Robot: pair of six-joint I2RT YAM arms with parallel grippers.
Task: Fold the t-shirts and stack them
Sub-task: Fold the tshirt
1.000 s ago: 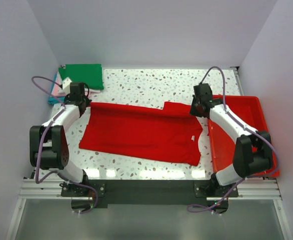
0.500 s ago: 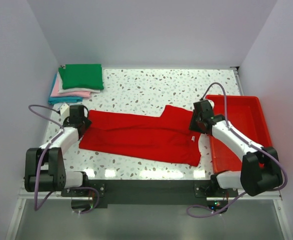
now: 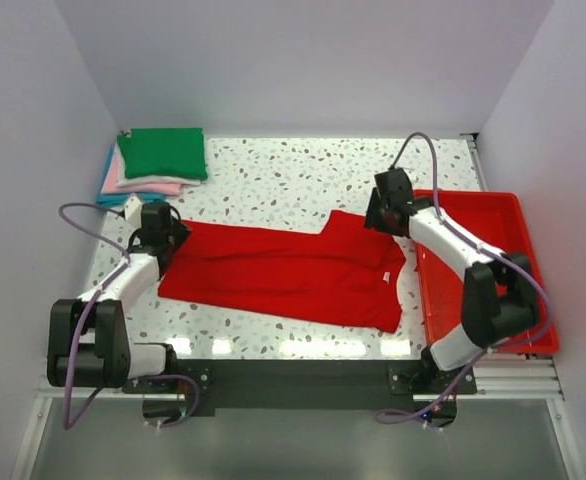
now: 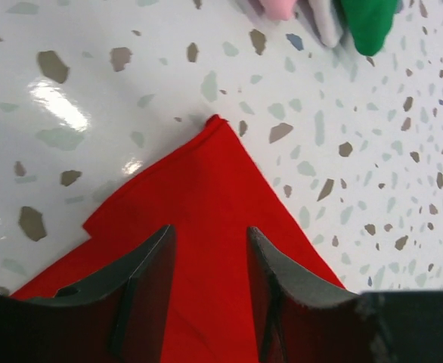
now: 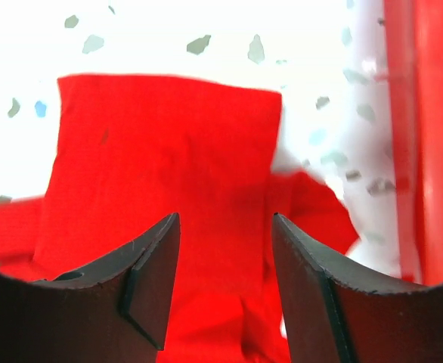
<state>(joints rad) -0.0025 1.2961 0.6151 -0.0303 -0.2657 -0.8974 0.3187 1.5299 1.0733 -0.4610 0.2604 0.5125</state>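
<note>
The red shirt (image 3: 283, 275) lies flat on the speckled table (image 3: 273, 170), folded into a long band that runs from the left arm across to the tray (image 3: 498, 220). Its right end sits just beside the tray's left rim, and one sleeve sticks out toward the far side.

The left fingers (image 3: 170, 238) hang over the shirt's far left corner. The left wrist view shows them (image 4: 150, 280) partly spread with only red cloth below and nothing gripped; whether they touch the cloth cannot be told.

The right fingers (image 3: 376, 212) are above the sleeve at the shirt's far right end. They (image 5: 150, 272) are spread a bit wider and are also empty, with the tray wall (image 5: 433, 136) close on their right.

In the far left corner sits the stack (image 3: 148, 180) of folded shirts, with the green shirt (image 3: 163, 152) on top and pink, white and blue edges showing under it. It is near the left fingers but clear of the red shirt. A purple cable (image 3: 78, 215) loops out from the left arm toward the wall.
</note>
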